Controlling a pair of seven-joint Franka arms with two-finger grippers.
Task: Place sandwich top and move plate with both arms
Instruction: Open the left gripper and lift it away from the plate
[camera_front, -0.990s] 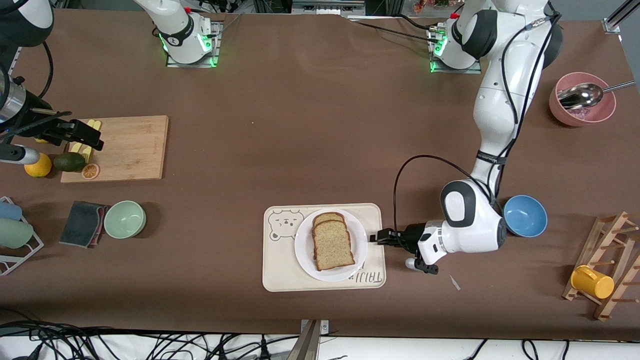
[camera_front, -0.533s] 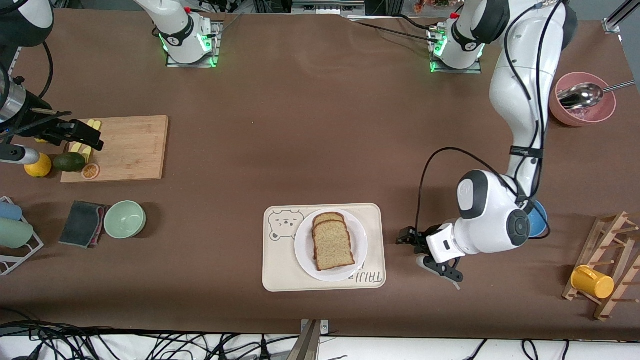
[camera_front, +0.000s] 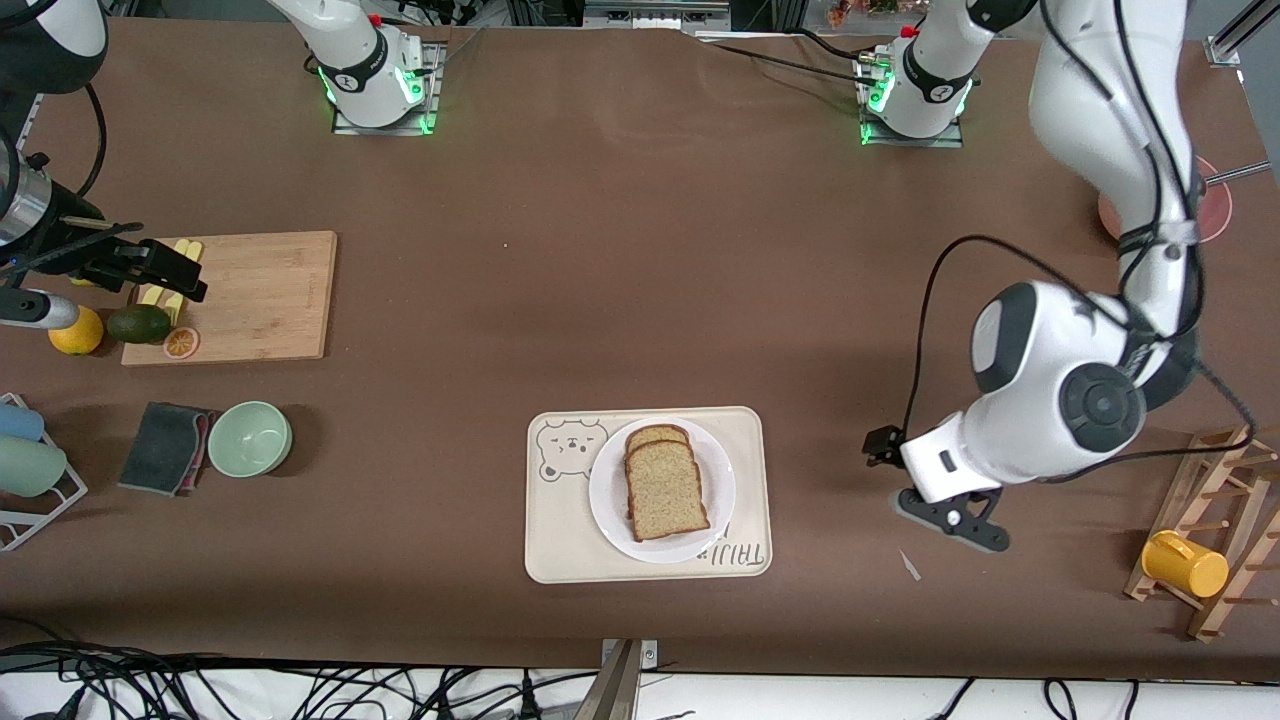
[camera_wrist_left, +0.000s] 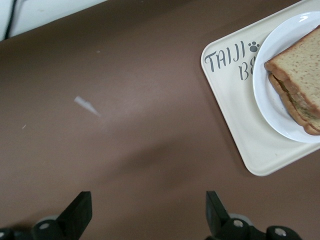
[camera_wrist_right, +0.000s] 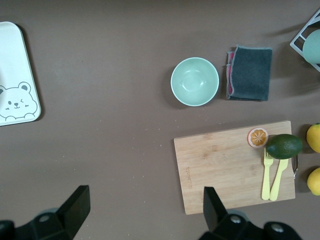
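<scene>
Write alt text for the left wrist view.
The left pincer, fingers open and empty, hangs over bare brown table. At the edge, the sandwich top lies on the plate, which sits on a cream tray.

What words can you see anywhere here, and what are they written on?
"TAIJI": on the corner of the cream tray, beside the plate, followed by a small paw print.
"BE": the start of a second line under it on the tray; the plate hides the rest.
In the front view the same tray lettering shows upside down.
No other writing can be read on the board, bowls, rack or arms.
</scene>
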